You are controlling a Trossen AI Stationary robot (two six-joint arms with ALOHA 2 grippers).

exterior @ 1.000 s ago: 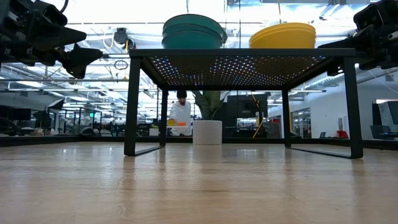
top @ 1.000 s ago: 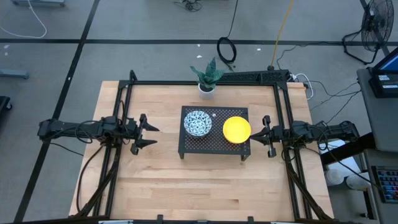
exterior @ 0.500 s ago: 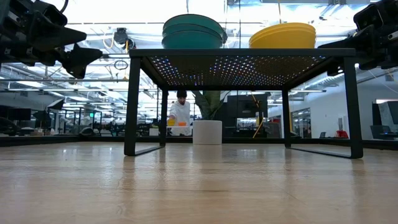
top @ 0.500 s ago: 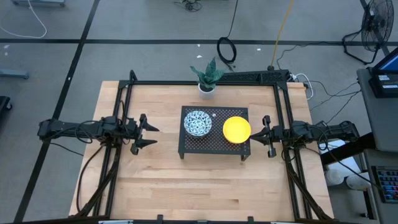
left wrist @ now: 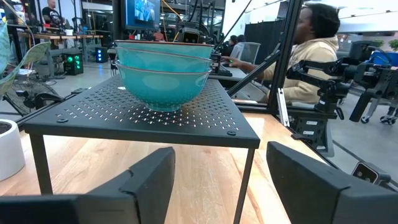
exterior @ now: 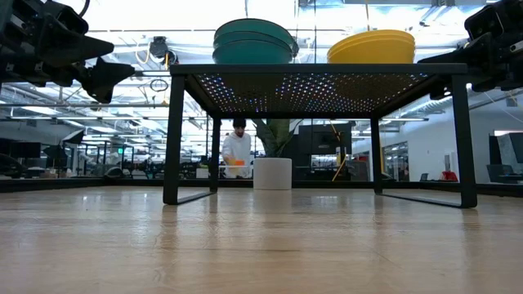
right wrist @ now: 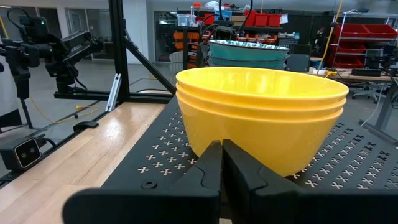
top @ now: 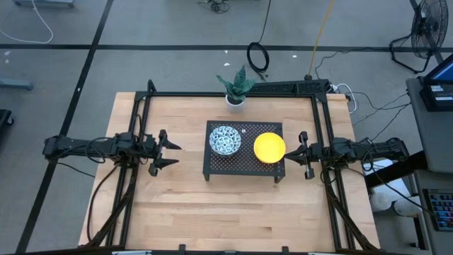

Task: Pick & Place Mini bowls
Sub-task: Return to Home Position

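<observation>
bright yellow round mini bowls point(top: 270, 146) are sitting stacked at 3 o'clock on the black perforated metal shelf point(top: 244, 167), blue-green patterned mini bowls point(top: 225, 140) at 9 o'clock. beyond its 9 o'clock side the left tool point(top: 174, 155) is hovering spread and empty, and beyond its 3 o'clock side the right tool point(top: 290, 154) is closed, empty.

On the shelf point(top: 243, 166), one mini bowl stack point(top: 225, 140) sits ahead of the left gripper point(top: 173, 154). The other stack point(top: 269, 146) sits just before the right gripper point(top: 291, 154). The plant pot point(top: 235, 101) stands ahead-left of the left gripper.

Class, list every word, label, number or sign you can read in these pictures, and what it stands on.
None can be read.
The yellow bowls, patterned bowls and black shelf bear no lettering.
The screen behind the shelf in the left wrist view is too blurred to read.
</observation>
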